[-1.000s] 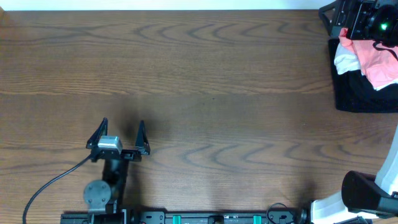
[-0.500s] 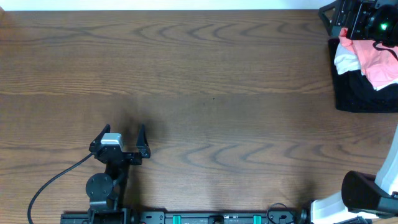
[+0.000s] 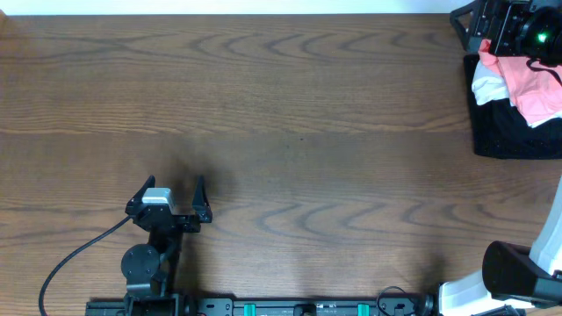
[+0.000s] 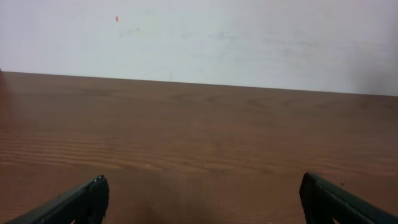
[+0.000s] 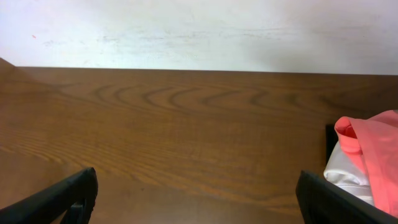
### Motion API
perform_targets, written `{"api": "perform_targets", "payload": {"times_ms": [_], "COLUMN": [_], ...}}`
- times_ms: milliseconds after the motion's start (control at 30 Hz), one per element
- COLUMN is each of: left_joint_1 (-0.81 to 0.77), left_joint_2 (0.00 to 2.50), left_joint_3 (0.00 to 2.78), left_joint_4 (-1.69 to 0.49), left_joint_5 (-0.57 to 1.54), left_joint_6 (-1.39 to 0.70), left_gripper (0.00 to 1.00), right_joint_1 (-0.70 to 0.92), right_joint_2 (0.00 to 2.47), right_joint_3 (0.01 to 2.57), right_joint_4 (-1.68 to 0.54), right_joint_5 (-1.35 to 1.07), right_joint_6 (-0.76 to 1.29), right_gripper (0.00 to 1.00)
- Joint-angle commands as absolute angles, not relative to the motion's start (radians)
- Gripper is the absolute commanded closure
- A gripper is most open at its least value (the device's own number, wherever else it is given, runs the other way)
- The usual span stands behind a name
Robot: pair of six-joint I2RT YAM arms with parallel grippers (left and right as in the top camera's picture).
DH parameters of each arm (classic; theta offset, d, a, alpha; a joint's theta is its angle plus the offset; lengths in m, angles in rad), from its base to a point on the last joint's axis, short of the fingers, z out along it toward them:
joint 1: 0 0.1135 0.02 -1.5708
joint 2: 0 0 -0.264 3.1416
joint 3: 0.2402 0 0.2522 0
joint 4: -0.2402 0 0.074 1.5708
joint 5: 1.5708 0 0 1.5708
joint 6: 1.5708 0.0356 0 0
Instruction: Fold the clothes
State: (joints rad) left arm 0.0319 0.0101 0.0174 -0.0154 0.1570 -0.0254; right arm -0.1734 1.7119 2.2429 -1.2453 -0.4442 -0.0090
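The clothes, a salmon-pink shirt (image 3: 537,88), lie crumpled on a pile at the table's far right edge, and their pink edge (image 5: 373,149) shows at the right of the right wrist view. My left gripper (image 3: 172,184) stands open over bare wood near the front left, far from the shirt; in its own view the left gripper (image 4: 202,186) has nothing between its fingers. My right gripper (image 5: 196,186) is open too, over bare table, with the shirt ahead and to its right. In the overhead view both grippers show.
A white garment (image 3: 490,83) lies beside the shirt on a black textured mat (image 3: 509,140). The black right gripper with a green light (image 3: 509,26) fills the far right corner. A black cable (image 3: 70,259) trails from the left arm to the front edge.
The left gripper has drawn back slightly toward the front edge, then stopped. The shirt and the right side look the same.
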Motion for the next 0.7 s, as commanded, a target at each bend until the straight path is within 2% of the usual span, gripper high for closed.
{"api": "perform_targets", "payload": {"times_ms": [0, 467, 667], "left_joint_1": [0.036, 0.036, 0.036], "left_joint_2": [0.005, 0.005, 0.005], "left_joint_3": [0.004, 0.004, 0.004], "left_joint_4": [-0.056, -0.056, -0.056], "left_joint_5": [0.170, 0.170, 0.170], "left_joint_6": [-0.023, -0.022, -0.022], "left_gripper": [0.02, 0.02, 0.02], "right_joint_1": [-0.162, -0.162, -0.147], "right_joint_2": [1.711, 1.710, 1.602], "right_joint_3": [2.242, 2.242, 2.230], "right_joint_4": [-1.247, -1.247, -1.295], "right_joint_5": [-0.441, -0.441, -0.292], "right_joint_6": [-0.020, -0.020, -0.032], "right_gripper": [0.01, 0.01, 0.01]}}
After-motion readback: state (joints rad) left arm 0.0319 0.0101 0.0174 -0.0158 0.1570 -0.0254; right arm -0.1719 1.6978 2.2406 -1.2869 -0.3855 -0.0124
